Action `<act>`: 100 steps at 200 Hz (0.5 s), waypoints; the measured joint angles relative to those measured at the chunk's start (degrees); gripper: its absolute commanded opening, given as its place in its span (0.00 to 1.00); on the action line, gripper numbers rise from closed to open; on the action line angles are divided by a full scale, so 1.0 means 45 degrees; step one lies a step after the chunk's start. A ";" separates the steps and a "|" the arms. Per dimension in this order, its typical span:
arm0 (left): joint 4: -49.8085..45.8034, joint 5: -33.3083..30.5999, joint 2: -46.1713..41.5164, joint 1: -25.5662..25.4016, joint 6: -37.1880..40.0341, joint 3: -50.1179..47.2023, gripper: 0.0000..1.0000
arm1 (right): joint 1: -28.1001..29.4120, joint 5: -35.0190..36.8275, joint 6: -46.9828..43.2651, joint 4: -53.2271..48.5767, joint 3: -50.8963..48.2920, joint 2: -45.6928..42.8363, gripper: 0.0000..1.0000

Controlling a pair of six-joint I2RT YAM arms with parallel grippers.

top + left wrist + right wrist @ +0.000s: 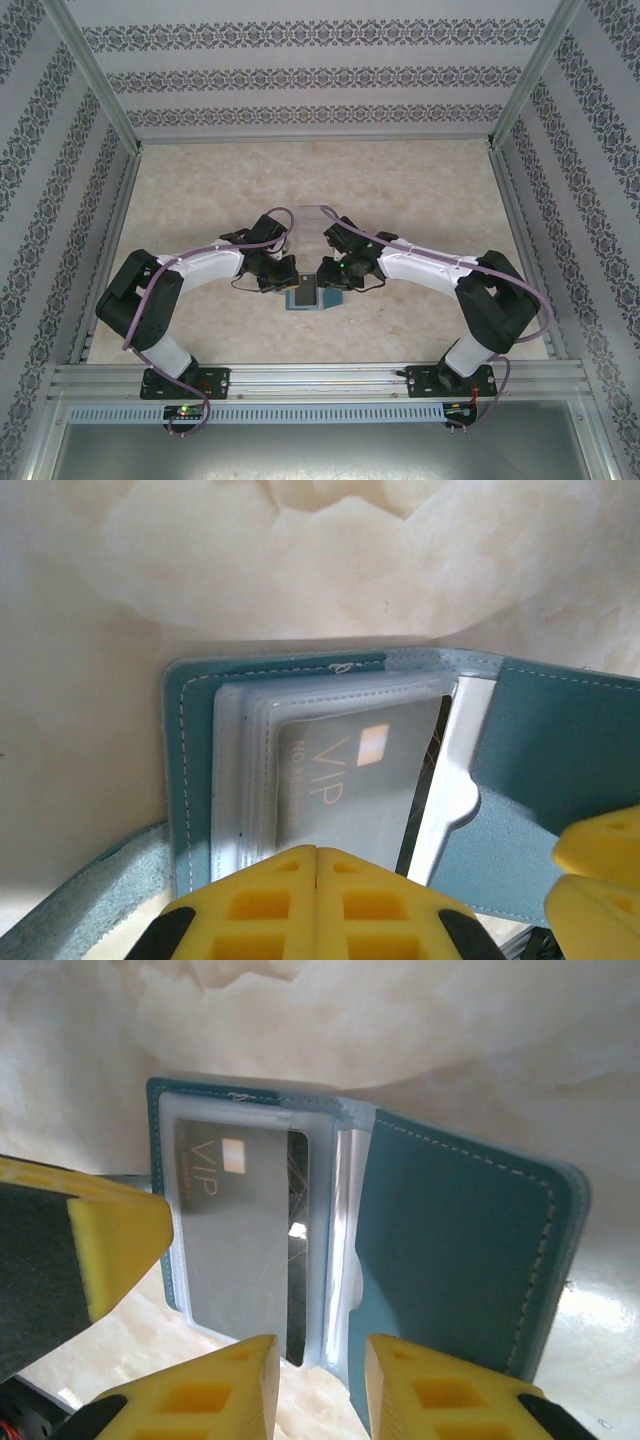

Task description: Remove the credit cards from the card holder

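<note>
Teal card holder lies open on the pale marbled desk, directly between the two claws where the arms meet. The left claw is closed, with its yellow fingers pressed flat together over the near edge of the holder's left half. Whether they pinch the sleeve edge beneath them is hard to tell.

Just beyond its tips sits a stack of clear plastic sleeves. The front sleeve contains a grey credit card marked VIP, with a small gold chip. The card's uncovered edge shows darker on the side toward the fold.

The right claw is narrowly parted, with one finger on either side of the near end of the sleeves by the fold. It grips nothing that can be seen. The holder's right half, plain teal with pale stitching, rises at a tilt just beyond the right claw's right finger. From the right wrist, one yellow finger of the left claw sits just beside the holder's left edge.
</note>
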 measured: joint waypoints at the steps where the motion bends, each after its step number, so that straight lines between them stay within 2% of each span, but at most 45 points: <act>1: 0.0000 0.0000 0.0000 0.0000 0.0000 0.0000 0.06 | -0.0005 -0.0010 0.0010 0.0019 -0.0010 0.0005 0.30; 100: 0.0005 0.0044 0.0219 -0.0151 -0.0005 0.0000 0.05 | -0.0335 -0.1700 0.0962 0.3245 -0.1277 0.0447 0.27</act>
